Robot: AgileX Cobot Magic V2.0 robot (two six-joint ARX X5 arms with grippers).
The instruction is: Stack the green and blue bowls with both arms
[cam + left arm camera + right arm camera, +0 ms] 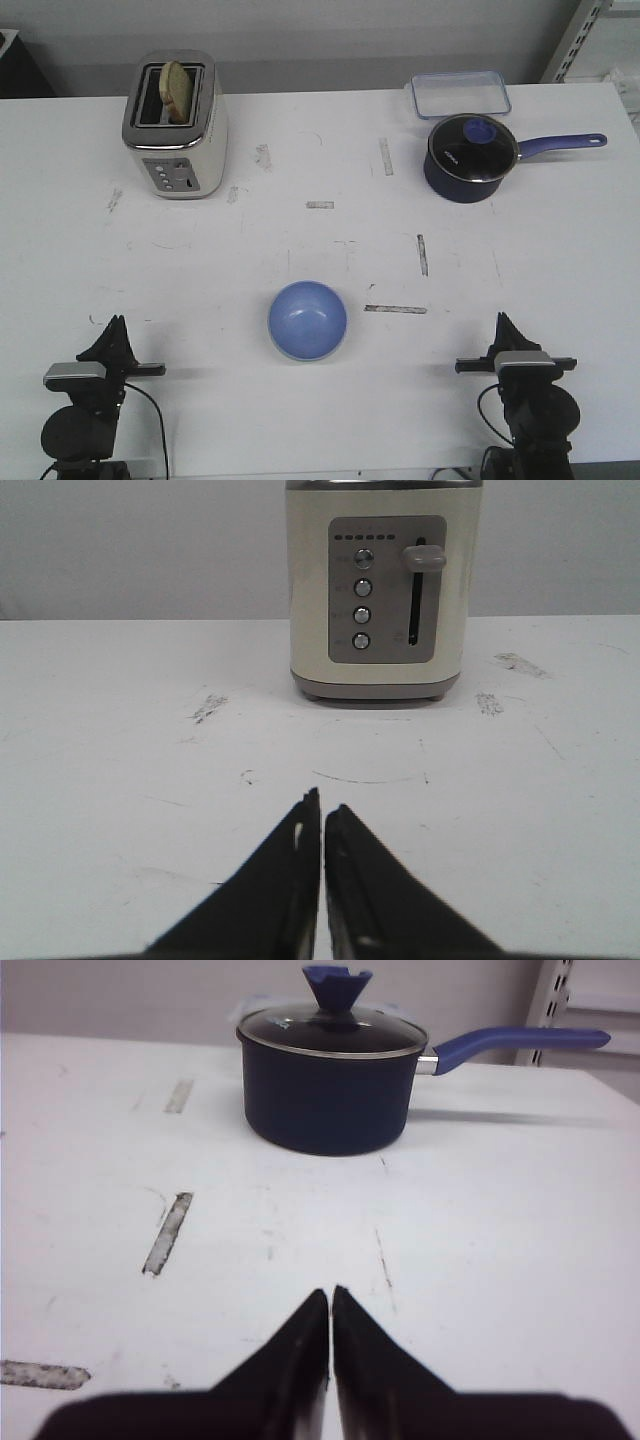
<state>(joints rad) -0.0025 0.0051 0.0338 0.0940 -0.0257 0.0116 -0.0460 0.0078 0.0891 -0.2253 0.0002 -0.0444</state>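
Note:
The light blue bowl sits upright on the white table, near the front, midway between the two arms. A green bowl does not show in any view; whether one sits under the blue bowl cannot be told. My left gripper rests at the front left, shut and empty; in the left wrist view its jaws meet over bare table. My right gripper is moving at the front right, shut and empty; in the right wrist view its jaws meet too. The bowl is in neither wrist view.
A cream toaster holding a slice of bread stands at the back left, also in the left wrist view. A dark navy saucepan with glass lid stands back right, also in the right wrist view. A clear container lies behind it.

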